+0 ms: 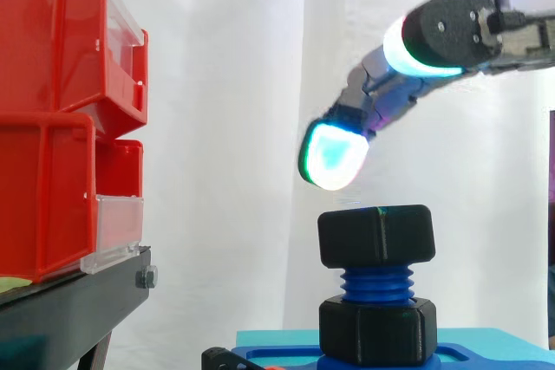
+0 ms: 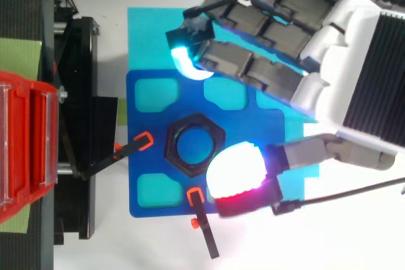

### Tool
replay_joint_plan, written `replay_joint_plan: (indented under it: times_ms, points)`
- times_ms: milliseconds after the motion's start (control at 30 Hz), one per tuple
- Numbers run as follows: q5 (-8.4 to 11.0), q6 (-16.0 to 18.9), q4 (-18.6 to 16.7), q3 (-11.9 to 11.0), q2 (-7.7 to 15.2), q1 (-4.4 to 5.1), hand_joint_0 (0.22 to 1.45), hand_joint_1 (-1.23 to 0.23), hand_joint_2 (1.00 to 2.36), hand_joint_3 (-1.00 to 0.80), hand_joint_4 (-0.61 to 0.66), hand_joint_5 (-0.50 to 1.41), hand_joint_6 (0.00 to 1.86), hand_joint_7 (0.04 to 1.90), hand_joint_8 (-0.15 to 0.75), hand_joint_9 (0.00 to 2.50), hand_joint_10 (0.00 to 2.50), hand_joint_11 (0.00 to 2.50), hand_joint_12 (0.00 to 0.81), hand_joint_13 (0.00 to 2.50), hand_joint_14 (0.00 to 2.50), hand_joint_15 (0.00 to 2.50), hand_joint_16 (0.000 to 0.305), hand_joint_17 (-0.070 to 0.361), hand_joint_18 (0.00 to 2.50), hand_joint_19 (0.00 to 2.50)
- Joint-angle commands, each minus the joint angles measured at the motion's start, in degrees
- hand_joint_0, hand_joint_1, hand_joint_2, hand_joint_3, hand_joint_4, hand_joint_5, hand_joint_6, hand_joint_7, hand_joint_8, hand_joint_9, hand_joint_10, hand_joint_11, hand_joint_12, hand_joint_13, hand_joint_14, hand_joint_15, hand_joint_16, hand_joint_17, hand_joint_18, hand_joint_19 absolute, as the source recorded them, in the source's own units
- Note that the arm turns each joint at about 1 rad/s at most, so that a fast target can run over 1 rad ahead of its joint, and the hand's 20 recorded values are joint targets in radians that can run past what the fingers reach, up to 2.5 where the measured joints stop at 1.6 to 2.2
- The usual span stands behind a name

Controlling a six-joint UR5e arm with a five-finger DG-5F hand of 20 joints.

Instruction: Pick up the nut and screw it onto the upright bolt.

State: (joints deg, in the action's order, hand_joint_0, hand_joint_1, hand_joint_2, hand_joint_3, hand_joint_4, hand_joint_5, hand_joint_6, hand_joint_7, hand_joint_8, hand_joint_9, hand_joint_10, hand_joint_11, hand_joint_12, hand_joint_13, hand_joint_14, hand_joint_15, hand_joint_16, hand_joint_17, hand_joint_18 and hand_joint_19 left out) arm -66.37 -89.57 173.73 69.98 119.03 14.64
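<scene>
An upright blue bolt (image 1: 376,283) stands in a blue plate (image 2: 149,188). A black hex nut (image 1: 375,236) sits on the top of its thread, and a second black hex piece (image 1: 377,328) sits at its foot. From above, the nut (image 2: 171,147) is a black ring with blue in its hole. My hand (image 2: 354,67) hovers over it from the right, open, with relaxed fingers that hold nothing. One cyan-glowing fingertip (image 1: 334,158) hangs a short way above the nut's left side. Another fingertip, glowing white-red, hangs by the nut's lower right corner.
Red bins (image 1: 61,119) are stacked on a black stand (image 1: 69,301) to the left. Two black clamp arms with orange tips (image 2: 142,142) (image 2: 196,197) reach onto the blue plate near the nut. The plate rests on a cyan base (image 2: 142,30).
</scene>
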Motion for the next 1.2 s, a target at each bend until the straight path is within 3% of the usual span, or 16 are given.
replay_joint_plan:
  times_ms: [0,167,300,533,767,1167]
  points:
    - [-2.54,-0.69,-4.01,-0.02,0.58,0.04,0.49,0.05,1.0,-0.5,0.2,-0.17,0.5,0.63,0.216,0.39,0.0,0.0,0.362,0.13,0.0,0.0,0.046,0.104,0.0,0.0]
    - [-2.45,-2.89,-6.74,-0.02,1.38,0.57,0.49,0.05,1.0,-0.5,0.2,-0.17,0.5,0.63,0.214,0.37,0.0,0.0,0.365,0.12,0.0,0.0,0.046,0.104,0.0,0.0]
    - [-1.92,-3.15,-8.76,-0.02,1.38,1.54,0.49,0.05,1.0,-0.5,0.2,-0.17,0.5,0.63,0.216,0.36,0.0,0.0,0.366,0.12,0.0,0.0,0.046,0.104,0.0,0.0]
    - [-0.95,-3.24,-9.02,-0.02,1.64,2.33,0.49,0.04,1.0,-0.5,0.21,-0.16,0.5,0.64,0.223,0.37,0.0,0.0,0.37,0.13,0.0,0.0,0.047,0.105,0.0,0.0]
    - [-1.04,-3.15,-7.35,0.24,1.9,2.5,0.49,0.03,1.0,-0.5,0.21,-0.16,0.5,0.66,0.235,0.39,0.0,0.0,0.373,0.14,0.0,0.0,0.047,0.106,0.0,0.0]
    - [-1.57,-2.62,-7.53,0.77,3.57,2.15,0.5,-0.03,1.0,-0.5,0.24,-0.13,0.5,0.75,0.249,0.46,0.0,0.0,0.37,0.18,0.0,0.0,0.047,0.105,0.0,0.0]
